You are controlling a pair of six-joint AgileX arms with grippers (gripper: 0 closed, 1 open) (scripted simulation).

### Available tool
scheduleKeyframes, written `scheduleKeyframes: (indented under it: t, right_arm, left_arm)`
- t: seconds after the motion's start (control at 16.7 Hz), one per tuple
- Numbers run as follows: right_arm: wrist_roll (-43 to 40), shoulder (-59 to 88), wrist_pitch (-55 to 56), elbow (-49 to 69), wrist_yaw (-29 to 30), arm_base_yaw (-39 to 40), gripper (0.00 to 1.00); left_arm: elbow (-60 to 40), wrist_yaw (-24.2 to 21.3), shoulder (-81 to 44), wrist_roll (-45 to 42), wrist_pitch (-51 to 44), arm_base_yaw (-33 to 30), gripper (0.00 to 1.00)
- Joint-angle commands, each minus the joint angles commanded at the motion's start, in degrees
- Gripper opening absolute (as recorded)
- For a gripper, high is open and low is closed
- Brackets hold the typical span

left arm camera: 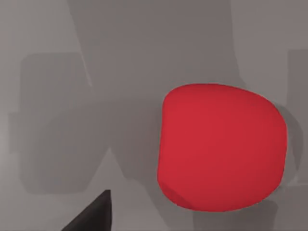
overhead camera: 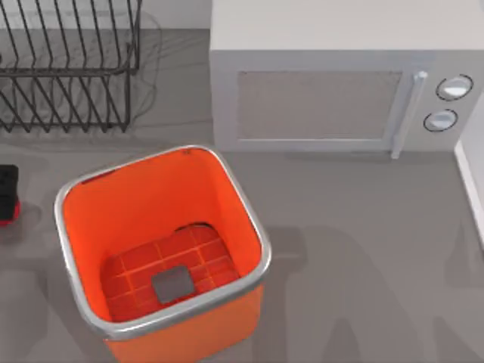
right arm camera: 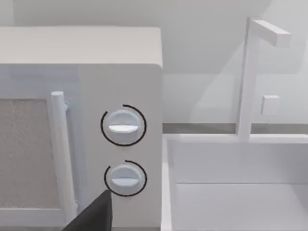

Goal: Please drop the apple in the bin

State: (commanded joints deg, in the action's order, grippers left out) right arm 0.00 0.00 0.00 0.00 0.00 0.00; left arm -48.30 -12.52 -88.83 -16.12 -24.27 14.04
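The apple (left arm camera: 221, 147) is a bright red rounded fruit on the grey table, close under my left wrist camera. In the top view the apple (overhead camera: 7, 217) peeks in at the far left edge, with my left gripper (overhead camera: 6, 185) as a black shape right above it. A black tip of that gripper juts into the left wrist view, apart from the apple. The bin (overhead camera: 91, 185) is large and orange with a silver rim, and it stands open to the right of the apple. My right gripper faces the microwave and sink at the right.
A black wire rack (overhead camera: 68, 68) stands at the back left. A white microwave (overhead camera: 333, 76) with two knobs (right arm camera: 123, 126) sits behind the bin. A white sink basin (right arm camera: 236, 192) with a tap lies at the right edge. Grey tabletop stretches right of the bin.
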Motion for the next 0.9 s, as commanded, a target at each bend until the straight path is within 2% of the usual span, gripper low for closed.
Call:
scheduleKeyframes:
  t: [0.54,0.9]
  right_arm:
    - [0.0,0.0,0.0,0.0,0.0,0.0,1.00]
    - [0.0,0.0,0.0,0.0,0.0,0.0,1.00]
  left_arm:
    - [-1.4,-0.3,-3.3,-0.2,0.4,0.0,1.00]
    - [-1.3,0.4,-14.5,1.5,12.3,-2.0,1.00]
